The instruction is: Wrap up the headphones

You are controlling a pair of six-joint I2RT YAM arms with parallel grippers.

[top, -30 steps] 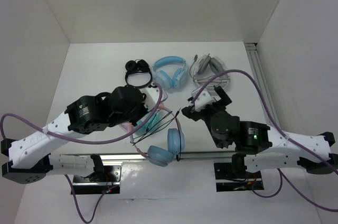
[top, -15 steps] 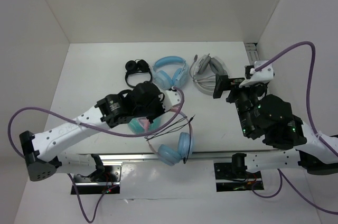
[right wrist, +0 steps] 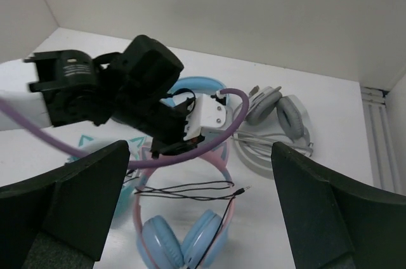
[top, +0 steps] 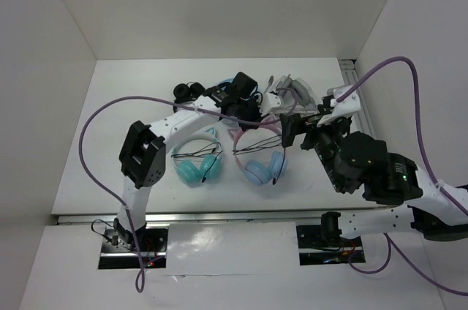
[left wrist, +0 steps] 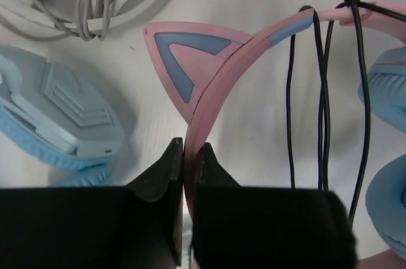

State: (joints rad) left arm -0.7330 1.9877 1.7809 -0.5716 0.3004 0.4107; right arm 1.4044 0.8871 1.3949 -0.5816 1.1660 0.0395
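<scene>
The headphones point(top: 259, 169) are held up above mid table, with a pink cat-ear headband point(left wrist: 190, 59), light blue ear cups and a thin black cable point(left wrist: 323, 104) draped in loops across the band. My left gripper point(left wrist: 188, 147) is shut on the top of the pink headband, just beside one cat ear; it also shows in the top view point(top: 245, 114). My right gripper point(top: 300, 129) hovers open and empty to the right of the headphones. In the right wrist view the right gripper point(right wrist: 200, 174) looks across the table at the headphones point(right wrist: 184, 234).
A teal cat-ear pair point(top: 194, 165) lies left of the headphones. At the back lie a small black pair point(top: 189, 96), an all-light-blue pair point(left wrist: 57, 123) and a grey pair with a coiled cable point(top: 292, 99). A rail point(top: 358, 98) runs along the right wall.
My left arm has carried the headphones from near the front edge farther back and to the right, stretching out. My right gripper stayed raised and open, shifting slightly up.
</scene>
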